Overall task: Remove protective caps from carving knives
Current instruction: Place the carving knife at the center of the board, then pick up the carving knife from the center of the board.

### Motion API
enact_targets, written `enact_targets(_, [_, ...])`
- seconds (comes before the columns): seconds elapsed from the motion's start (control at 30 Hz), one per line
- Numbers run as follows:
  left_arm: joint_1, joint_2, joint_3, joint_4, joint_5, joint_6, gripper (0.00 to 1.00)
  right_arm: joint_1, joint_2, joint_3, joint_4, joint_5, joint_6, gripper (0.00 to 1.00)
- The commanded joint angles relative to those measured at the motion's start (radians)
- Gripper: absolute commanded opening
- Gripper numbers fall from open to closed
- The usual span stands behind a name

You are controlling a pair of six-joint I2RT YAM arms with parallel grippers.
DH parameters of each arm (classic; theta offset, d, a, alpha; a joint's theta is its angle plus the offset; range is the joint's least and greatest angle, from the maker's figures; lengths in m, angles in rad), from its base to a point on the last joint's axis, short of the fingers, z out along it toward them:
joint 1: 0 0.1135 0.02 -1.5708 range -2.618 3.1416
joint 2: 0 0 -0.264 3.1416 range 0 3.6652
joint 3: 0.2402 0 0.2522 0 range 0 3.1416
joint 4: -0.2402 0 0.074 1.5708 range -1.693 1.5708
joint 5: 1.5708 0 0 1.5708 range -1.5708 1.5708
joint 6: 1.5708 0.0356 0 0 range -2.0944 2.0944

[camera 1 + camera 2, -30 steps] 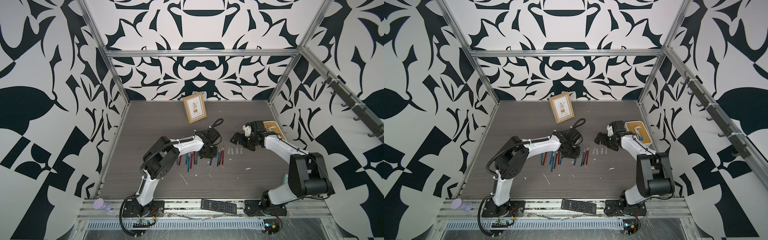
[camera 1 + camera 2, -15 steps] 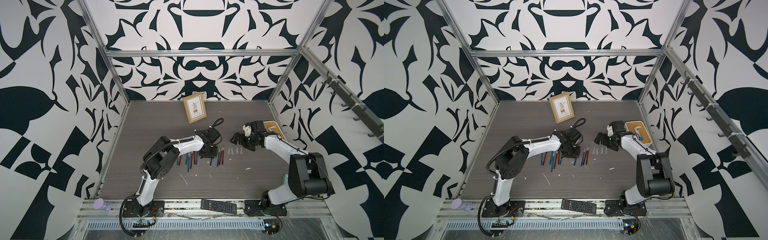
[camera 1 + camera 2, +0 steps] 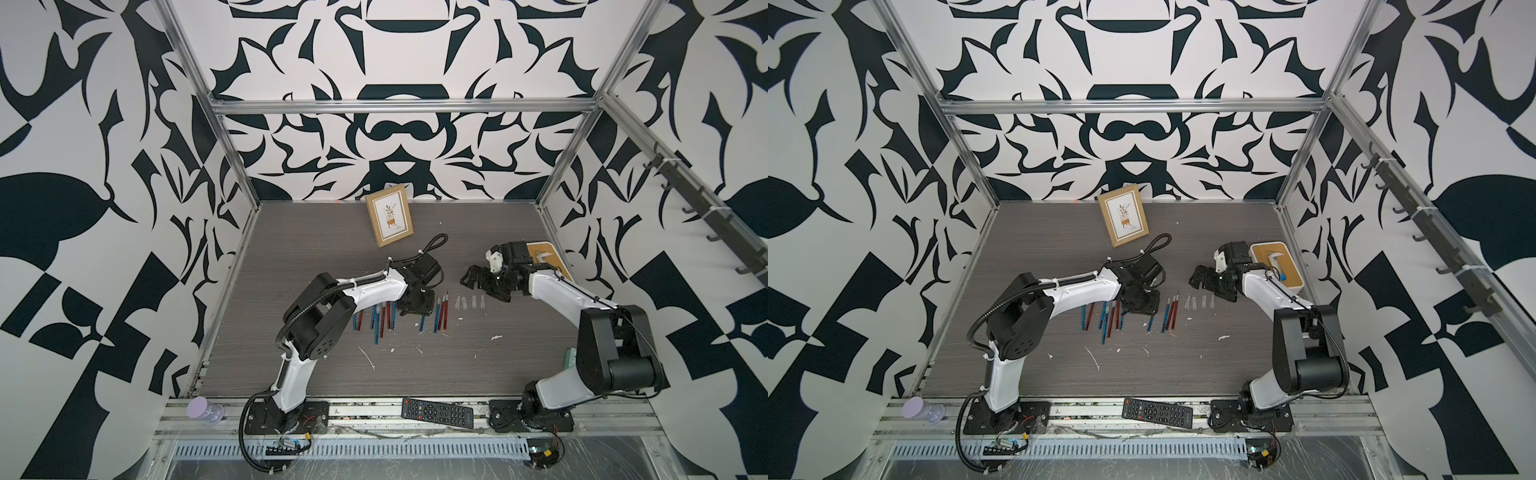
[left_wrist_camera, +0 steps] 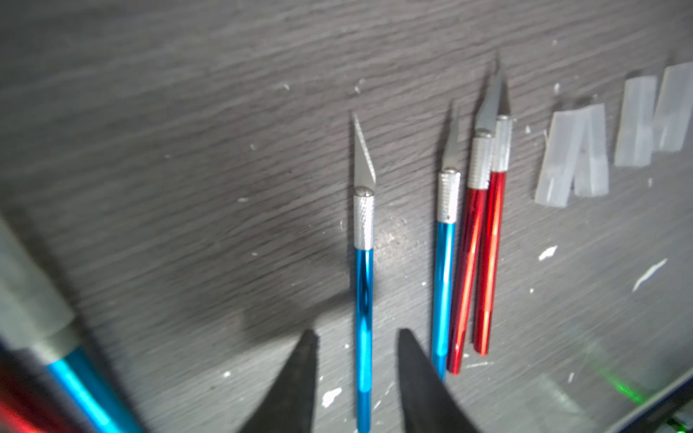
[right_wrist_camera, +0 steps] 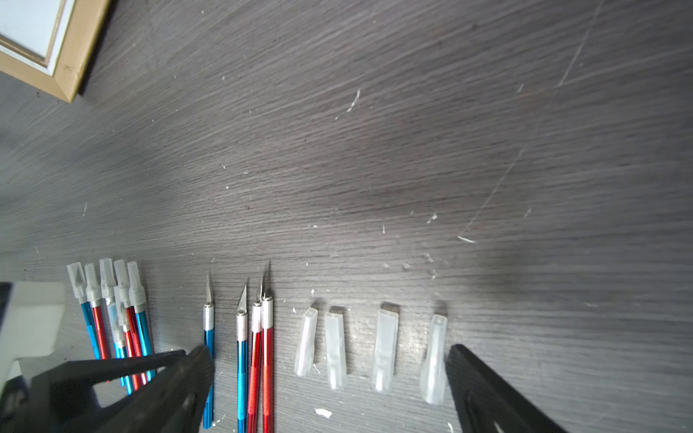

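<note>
Lying blurred, half-cropped: capped blue knife (image 4: 52, 337).

Open tabletop (image 5: 375, 150) beyond the knives (image 5: 267, 356)

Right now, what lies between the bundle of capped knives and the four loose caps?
Four uncapped knives: two blue, two red, seen in the right wrist view.

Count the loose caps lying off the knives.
4. One cap lies on the table beside the bare red knife; two more follow in the row; the last ends it. The arms may hide others.
</note>
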Motion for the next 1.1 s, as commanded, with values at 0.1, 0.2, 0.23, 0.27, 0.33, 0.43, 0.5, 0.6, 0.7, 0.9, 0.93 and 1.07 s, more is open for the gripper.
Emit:
enact_targets(0.1, [-0.001, -0.079, -0.001, -0.047, -0.059, 0.008, 0.77, -0.002, -0.010, 0.030, -0.018, 0.008, 0.020, 1.00])
enact_targets(0.2, [-0.002, -0.095, -0.008, -0.063, -0.090, 0.008, 0.94, -0.002, -0.011, 0.033, -0.019, 0.013, 0.022, 1.00])
enact_targets(0.23, [-0.001, -0.102, -0.011, -0.071, -0.107, 0.008, 0.99, -0.003, -0.010, 0.035, -0.021, 0.016, 0.022, 1.00])
enact_targets(0.27, [0.000, -0.109, -0.013, -0.085, -0.127, 0.005, 1.00, -0.002, -0.009, 0.036, -0.024, 0.018, 0.023, 1.00])
enact_targets(0.33, [0.005, -0.119, -0.018, -0.103, -0.148, 0.005, 1.00, -0.002, -0.008, 0.039, -0.028, 0.019, 0.022, 1.00])
enact_targets(0.43, [0.014, -0.137, -0.034, -0.117, -0.173, 0.007, 1.00, -0.001, -0.002, 0.041, -0.027, 0.009, 0.021, 1.00])
enact_targets(0.5, [0.018, -0.145, -0.049, -0.124, -0.181, 0.010, 1.00, -0.002, 0.006, 0.044, -0.022, -0.016, 0.017, 1.00])
enact_targets(0.6, [0.021, -0.150, -0.059, -0.142, -0.199, 0.011, 1.00, 0.002, 0.006, 0.038, -0.005, -0.026, 0.020, 1.00])
enact_targets(0.7, [0.022, -0.149, -0.064, -0.166, -0.227, 0.014, 1.00, 0.003, 0.007, 0.038, 0.003, -0.032, 0.025, 1.00])
enact_targets(0.9, [0.030, -0.125, -0.058, -0.196, -0.241, 0.018, 0.95, 0.006, 0.019, 0.041, 0.016, -0.045, 0.031, 1.00])
enact_targets(0.93, [0.029, -0.119, -0.056, -0.200, -0.242, 0.019, 0.93, 0.005, 0.021, 0.041, 0.017, -0.048, 0.031, 1.00])
enact_targets(1.07, [0.029, -0.093, -0.042, -0.210, -0.242, 0.021, 0.86, 0.007, 0.024, 0.044, 0.020, -0.050, 0.031, 0.99])
